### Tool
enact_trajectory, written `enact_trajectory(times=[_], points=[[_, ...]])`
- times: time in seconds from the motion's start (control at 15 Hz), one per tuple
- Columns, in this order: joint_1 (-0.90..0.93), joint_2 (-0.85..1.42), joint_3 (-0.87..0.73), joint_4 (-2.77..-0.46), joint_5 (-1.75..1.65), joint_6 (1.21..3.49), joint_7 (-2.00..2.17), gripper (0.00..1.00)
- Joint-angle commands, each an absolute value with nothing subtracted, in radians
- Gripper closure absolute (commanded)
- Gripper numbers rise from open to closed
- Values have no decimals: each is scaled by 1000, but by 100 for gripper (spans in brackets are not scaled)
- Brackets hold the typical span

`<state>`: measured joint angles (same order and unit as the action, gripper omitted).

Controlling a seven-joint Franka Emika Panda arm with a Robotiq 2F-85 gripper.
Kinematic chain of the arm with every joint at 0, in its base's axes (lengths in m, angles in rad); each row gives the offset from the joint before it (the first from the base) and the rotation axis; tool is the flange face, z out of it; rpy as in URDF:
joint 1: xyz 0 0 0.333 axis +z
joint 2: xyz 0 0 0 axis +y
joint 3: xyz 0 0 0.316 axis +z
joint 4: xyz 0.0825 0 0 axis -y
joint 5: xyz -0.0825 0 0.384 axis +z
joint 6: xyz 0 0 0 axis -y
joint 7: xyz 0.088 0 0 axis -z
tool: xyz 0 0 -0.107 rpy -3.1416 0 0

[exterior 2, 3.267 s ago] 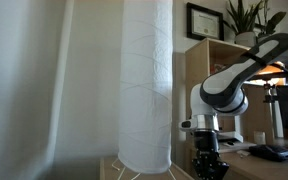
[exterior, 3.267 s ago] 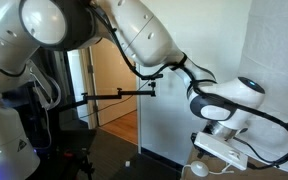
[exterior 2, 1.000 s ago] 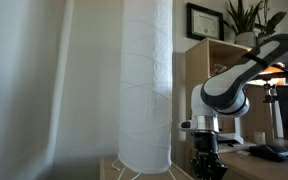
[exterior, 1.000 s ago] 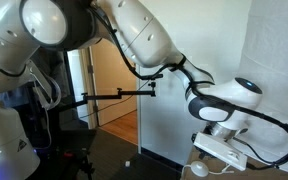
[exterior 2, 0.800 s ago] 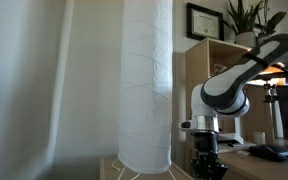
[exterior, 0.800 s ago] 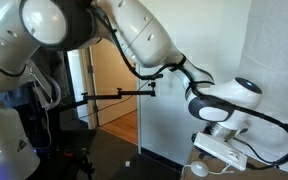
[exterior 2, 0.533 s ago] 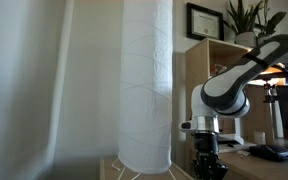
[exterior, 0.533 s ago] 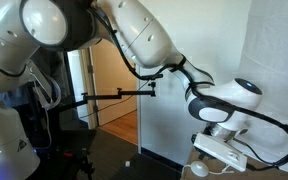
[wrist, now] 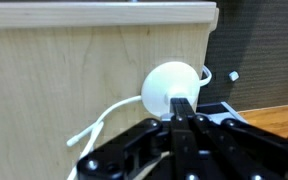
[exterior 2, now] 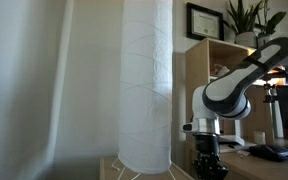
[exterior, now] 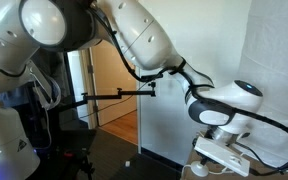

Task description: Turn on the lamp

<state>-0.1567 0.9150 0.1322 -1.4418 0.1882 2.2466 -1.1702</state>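
The lamp's tall off-white fabric shade fills the middle of an exterior view, and its textured side shows at the right edge of another exterior view. The round white disc switch lies on a light wooden board with its white cord trailing off. It also shows low in an exterior view. My gripper is shut, its black fingertips together at the near edge of the switch. In the exterior view it points down beside the shade's base.
A small black device on a thin black arm reaches across an open doorway. A wooden shelf with a framed picture and a plant stands behind the arm. Dark carpet lies beside the board.
The arm's wrist has shifted slightly down and sideways near the switch. The lamp and switch have not moved.
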Motion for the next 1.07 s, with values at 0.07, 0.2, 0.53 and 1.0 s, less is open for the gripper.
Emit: enact_trajectory(times=[0.07, 0.2, 0.53, 1.0], points=[[-163, 898, 146, -1479, 156, 2218, -1161, 97], [-167, 898, 155, -1484, 158, 2182, -1171, 97], [-170, 902, 159, -1477, 167, 2146, -1174, 97], [-177, 906, 173, -1483, 169, 2183, -1219, 97]])
